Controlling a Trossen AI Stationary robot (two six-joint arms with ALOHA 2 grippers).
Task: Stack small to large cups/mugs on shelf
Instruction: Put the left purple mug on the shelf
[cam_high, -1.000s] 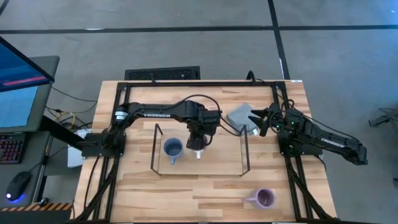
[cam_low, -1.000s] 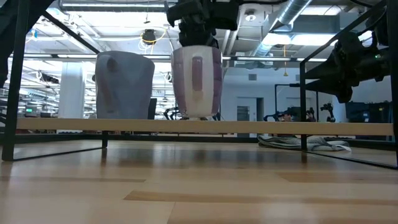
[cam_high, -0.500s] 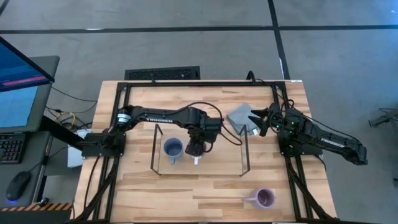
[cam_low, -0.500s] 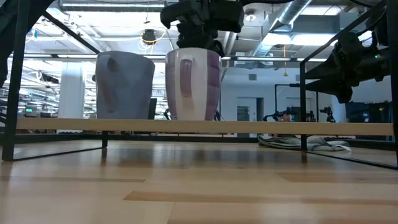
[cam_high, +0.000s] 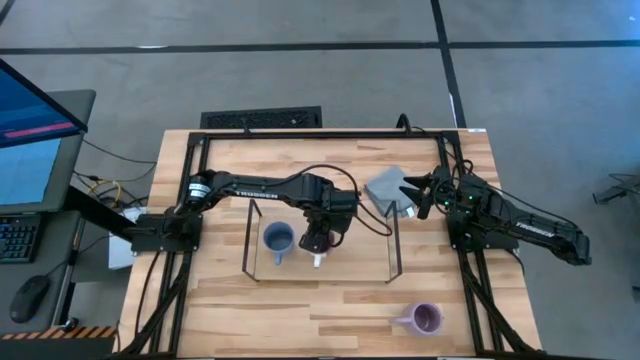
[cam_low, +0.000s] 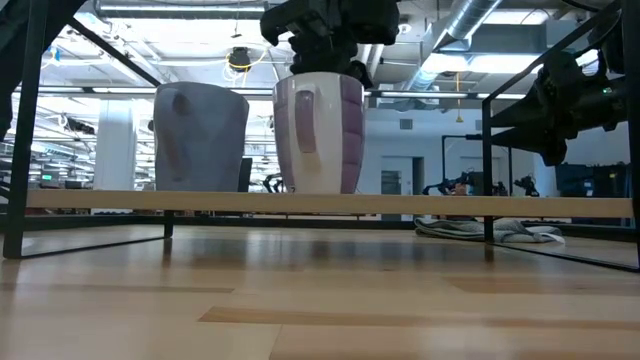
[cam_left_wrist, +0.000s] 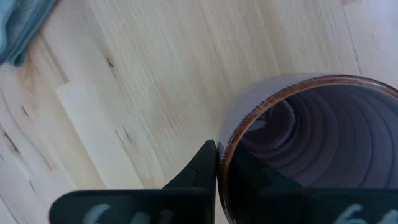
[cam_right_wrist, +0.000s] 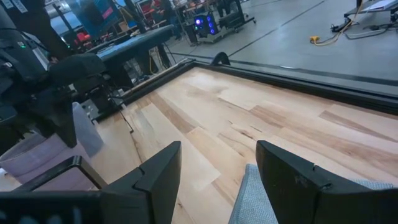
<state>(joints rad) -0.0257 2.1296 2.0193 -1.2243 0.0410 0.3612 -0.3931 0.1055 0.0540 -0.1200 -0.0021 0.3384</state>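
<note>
Wood table (cam_high: 330, 305), shelf (cam_high: 322, 240) at centre, two mugs on its board.

Blue mug (cam_high: 277, 238) stands at 9 o'clock of the lavender mug (cam_low: 318, 131), whose rim the left gripper (cam_high: 316, 240) pinches, apparently seated. Third mug (cam_high: 424, 318) at 5 o'clock. Right gripper (cam_high: 412, 193) wide, over the cloth (cam_high: 386, 187). Mugs look rigid, smooth, breakable: rim or handle grips best.

Two matte-black jointed arms, the left arm (cam_high: 255, 184) lettered in white along its casing, trailing looped black cables; the right arm (cam_high: 520, 226) shows small green lights.
</note>
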